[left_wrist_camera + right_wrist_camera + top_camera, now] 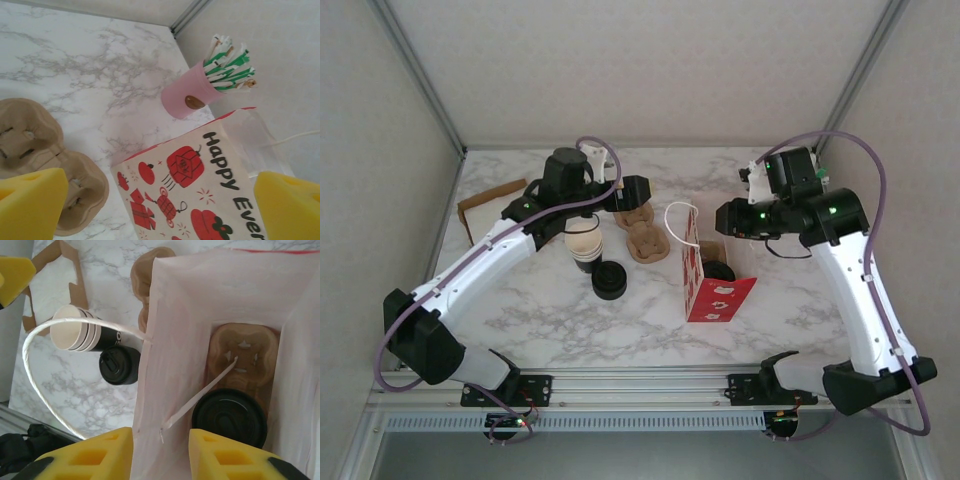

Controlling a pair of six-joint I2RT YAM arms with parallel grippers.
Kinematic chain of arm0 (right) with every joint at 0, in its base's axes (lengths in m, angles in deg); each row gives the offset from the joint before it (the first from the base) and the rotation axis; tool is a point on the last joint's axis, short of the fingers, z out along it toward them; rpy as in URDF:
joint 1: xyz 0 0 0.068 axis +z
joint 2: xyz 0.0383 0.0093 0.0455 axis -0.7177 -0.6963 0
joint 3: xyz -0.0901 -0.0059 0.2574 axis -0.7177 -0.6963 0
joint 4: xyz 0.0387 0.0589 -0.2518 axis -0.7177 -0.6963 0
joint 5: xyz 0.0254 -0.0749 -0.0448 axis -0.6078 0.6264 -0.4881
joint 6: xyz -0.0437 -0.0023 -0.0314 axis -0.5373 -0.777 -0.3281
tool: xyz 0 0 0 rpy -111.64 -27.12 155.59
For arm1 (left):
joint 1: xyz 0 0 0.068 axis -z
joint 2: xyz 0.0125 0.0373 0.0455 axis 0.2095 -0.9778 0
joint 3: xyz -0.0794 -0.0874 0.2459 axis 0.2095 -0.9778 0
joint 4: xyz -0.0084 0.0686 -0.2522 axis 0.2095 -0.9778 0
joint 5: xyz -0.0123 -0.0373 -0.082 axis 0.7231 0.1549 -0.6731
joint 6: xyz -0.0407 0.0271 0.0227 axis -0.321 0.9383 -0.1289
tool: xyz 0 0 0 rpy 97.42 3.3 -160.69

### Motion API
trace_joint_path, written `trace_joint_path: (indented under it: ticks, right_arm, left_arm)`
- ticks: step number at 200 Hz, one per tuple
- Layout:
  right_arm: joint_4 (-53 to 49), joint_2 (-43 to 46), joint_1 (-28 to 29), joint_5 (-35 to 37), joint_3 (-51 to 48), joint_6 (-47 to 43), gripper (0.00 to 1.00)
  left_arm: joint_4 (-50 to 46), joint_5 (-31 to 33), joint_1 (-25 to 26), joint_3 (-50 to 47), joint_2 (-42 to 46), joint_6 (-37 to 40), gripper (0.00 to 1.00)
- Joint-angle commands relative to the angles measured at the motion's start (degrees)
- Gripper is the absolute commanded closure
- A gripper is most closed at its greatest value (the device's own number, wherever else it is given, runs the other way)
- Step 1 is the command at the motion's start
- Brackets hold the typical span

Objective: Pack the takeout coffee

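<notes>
**A:** Surface and room?

**B:** One table point(550, 320), white marble pattern with grey veins. Plain pale walls point(650, 70) behind and to both sides. A metal rail point(620, 385) runs along the near edge and carries both arm bases.

**A:** Stock on the surface?

**B:** One red printed paper bag point(720, 298), upright with its mouth open. One stack of lidless cups point(82, 335), standing upright. Loose black lids point(119, 365), just beside that stack. Empty cardboard carriers point(30, 135), left of the bag. One pink cup of wrapped stirrers point(187, 95), by the back wall. One brown cardboard tray of flat white items, at the far left.

**A:** The takeout coffee?

**B:** The takeout coffee point(230, 415) is inside the bag with its black lid up. It is seated in one end of a cardboard carrier point(242, 347) at the bottom.

**A:** And relative to the claws?

**B:** The right claw point(161, 455) sits at the bag's mouth, narrowly parted and gripping nothing. No wall of the bag stands in its gap. The lid lies just beyond one pad, lower down and apart from it. The left claw point(160, 200) is spread wide and empty, hanging over the empty carriers.
</notes>
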Motion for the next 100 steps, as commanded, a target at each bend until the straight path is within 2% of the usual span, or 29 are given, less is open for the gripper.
trace_joint_path:
  ticks: [1,24,65,100]
  right_arm:
    - [-0.82,-0.02,1.08,2.6,3.39,-0.24,0.65]
    - [-0.85,-0.57,3.25,3.24,5.31,-0.45,0.62]
    - [2.38,-0.72,10.05,3.96,7.45,-0.8,0.45]
    - [5.99,-3.08,17.7,5.45,8.62,-1.01,0.33]
  left_arm:
    - [-1.0,2.79,-1.31,-1.2,2.13,0.11,0.04]
    - [-2.03,3.82,-2.97,-2.26,3.54,0.2,0.02]
    - [-4.38,6.2,-6.6,-4.52,6.43,0.25,0.0]
    - [-7.32,8.99,-11.81,-7.08,9.76,-0.3,0.0]
